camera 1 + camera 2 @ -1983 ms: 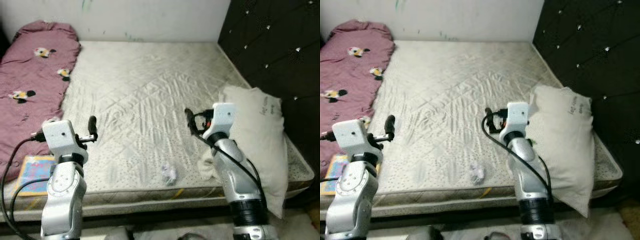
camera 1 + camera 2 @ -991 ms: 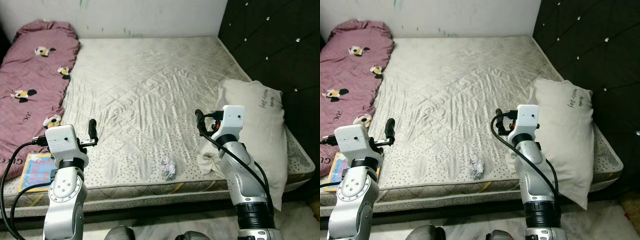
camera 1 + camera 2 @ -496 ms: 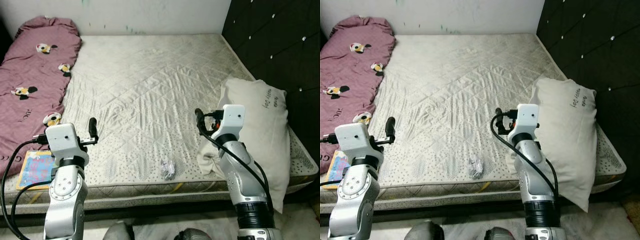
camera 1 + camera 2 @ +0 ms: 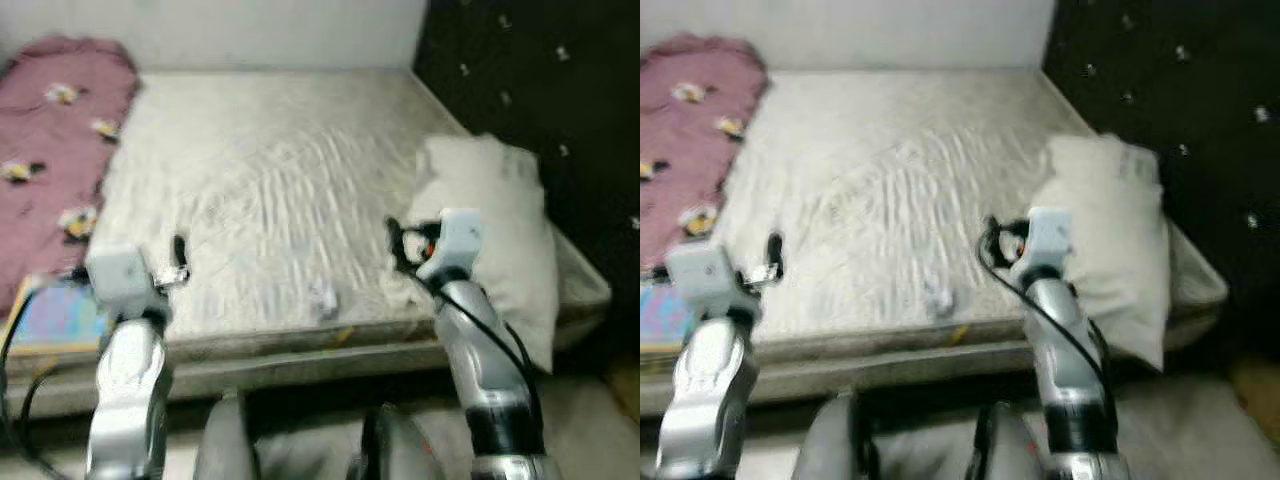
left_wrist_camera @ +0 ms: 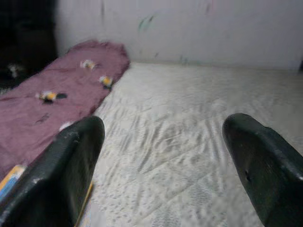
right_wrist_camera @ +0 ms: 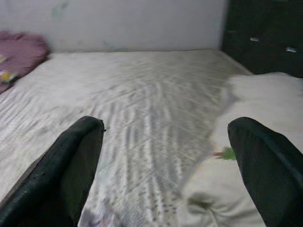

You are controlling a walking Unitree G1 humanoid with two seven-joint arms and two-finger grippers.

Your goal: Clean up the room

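A small crumpled white wrapper lies on the pale quilted mattress near its front edge. It sits between my two arms. My left gripper is raised over the front left part of the bed, open and empty; in the left wrist view its fingers stand wide apart. My right gripper hovers just left of the cream pillow, also open and empty. The right wrist view shows a small green and red printed mark on the pillow's edge. The head views are blurred.
A pink blanket with cartoon prints lies along the bed's left side. A colourful flat book rests at the front left corner. A dark tufted headboard stands on the right. A strip of floor shows in front of the bed.
The whole picture has shifted and blurred, so the camera has moved; more floor shows in front of the bed. Both arms keep their raised pose with open fingers. The wrapper has not moved.
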